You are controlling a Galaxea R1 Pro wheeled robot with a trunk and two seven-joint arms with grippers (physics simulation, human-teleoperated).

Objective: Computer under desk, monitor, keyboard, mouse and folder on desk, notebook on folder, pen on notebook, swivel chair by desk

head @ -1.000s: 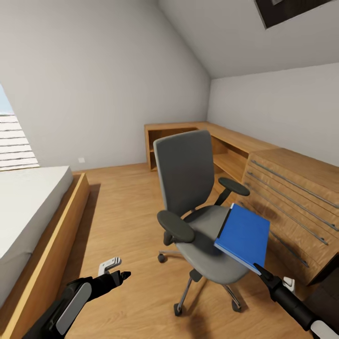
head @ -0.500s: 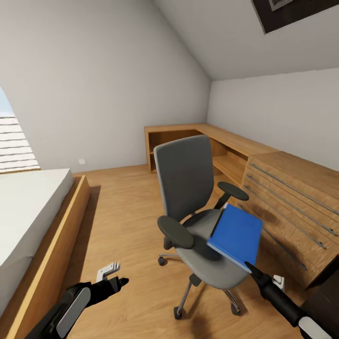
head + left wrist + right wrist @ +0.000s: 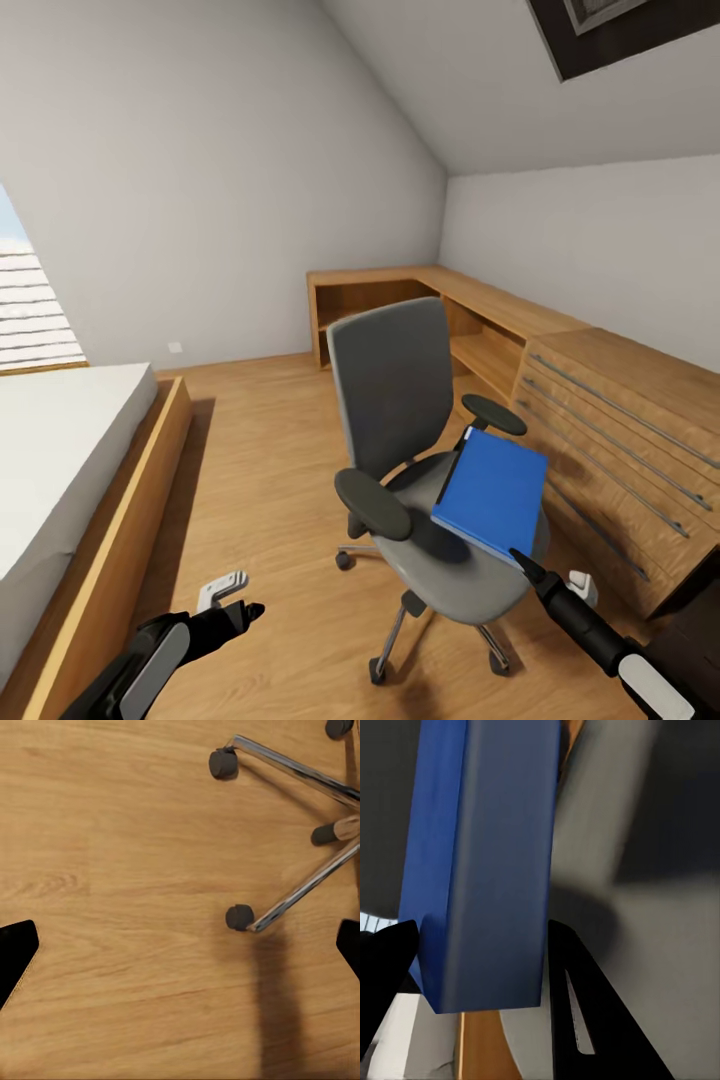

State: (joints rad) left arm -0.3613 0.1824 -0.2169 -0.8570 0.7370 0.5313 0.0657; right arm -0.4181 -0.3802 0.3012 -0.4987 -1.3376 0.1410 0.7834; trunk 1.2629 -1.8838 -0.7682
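Folder [image 3: 492, 495], bright blue, sits tilted above the right front edge of the swivel chair [image 3: 400, 420] seat, its lower corner pinched in the right end effector [image 3: 522, 562]; the right wrist view shows the two black fingers [image 3: 577, 1005] clamped on either side of the folder's near edge. Left end effector [image 3: 235, 612] hangs spread wide and empty over the wooden floor [image 3: 260, 470], near the chair's chrome base.

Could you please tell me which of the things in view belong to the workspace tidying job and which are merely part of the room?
Part of the job:
- folder, gripped by the right gripper above the seat
- swivel chair

Merely there:
- bed
- wooden chest with bar handles
- low wooden shelving along the walls
- left gripper, open over the floor
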